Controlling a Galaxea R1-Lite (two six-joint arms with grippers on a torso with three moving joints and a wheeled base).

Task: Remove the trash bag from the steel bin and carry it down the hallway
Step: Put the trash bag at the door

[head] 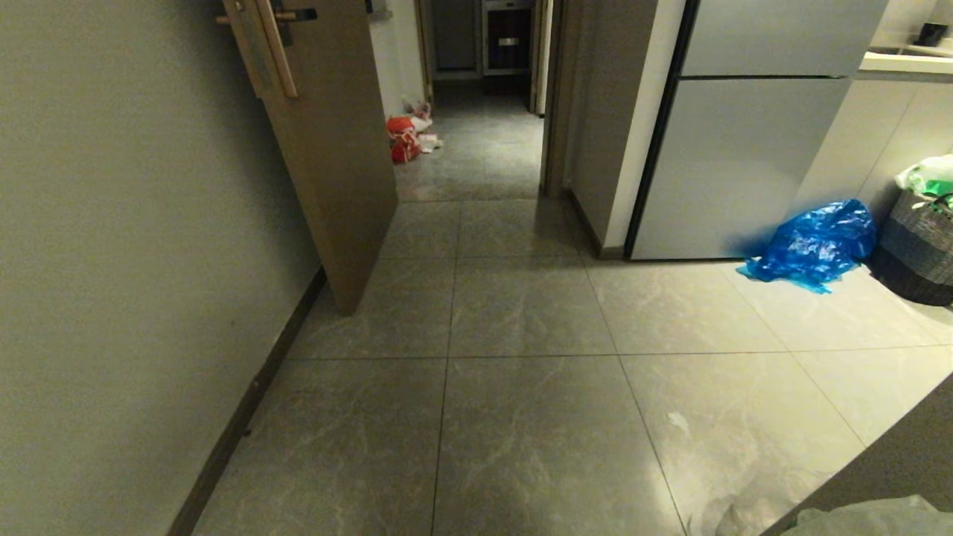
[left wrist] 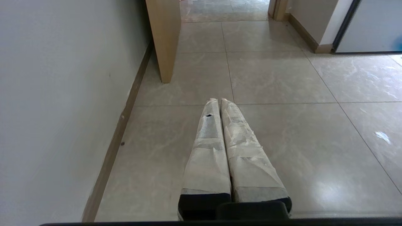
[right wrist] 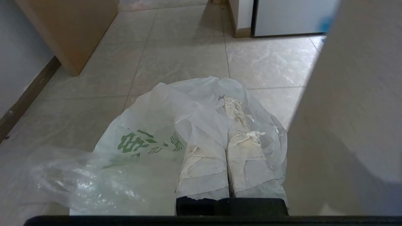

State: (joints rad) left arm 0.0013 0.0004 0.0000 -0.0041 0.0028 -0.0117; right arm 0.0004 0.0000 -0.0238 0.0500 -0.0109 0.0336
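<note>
Out of the steel bin already, by the look of things: trash bag [right wrist: 150,141] pinched in the right gripper [right wrist: 230,100], taped fingers [right wrist: 248,157] pressed together through a bunched fold of film. Hanging low on the robot's right side, close beside a pale wall corner, with loose plastic billowing out above the floor tiles [right wrist: 176,59]. Just a sliver of the bag peeking into the bottom right corner of the head view. No steel bin to be seen anywhere.

Handling, as a guess: very light, thin, limp, crinkly. Sagging wide rather than pulled taut, so little or nothing inside. Slippery film, apt to slide out of a narrow pinch or tear if snagged on a door edge. Best hold probably at the gathered mouth or handles, several layers together, much as gripped here. Swinging likely during driving.

Writing: green print on the side of the bag, large characters, creased and folded, not readable from here. No brand made out.

Left gripper [left wrist: 219,100] low on the left, taped fingers [left wrist: 207,150] shut flat against each other, nothing between them.

Ahead: hallway [head: 476,149] past the open door [head: 335,164], fridge [head: 744,149] on the right, blue bag [head: 815,246] on the floor beside it, red bag [head: 403,138] further down.
</note>
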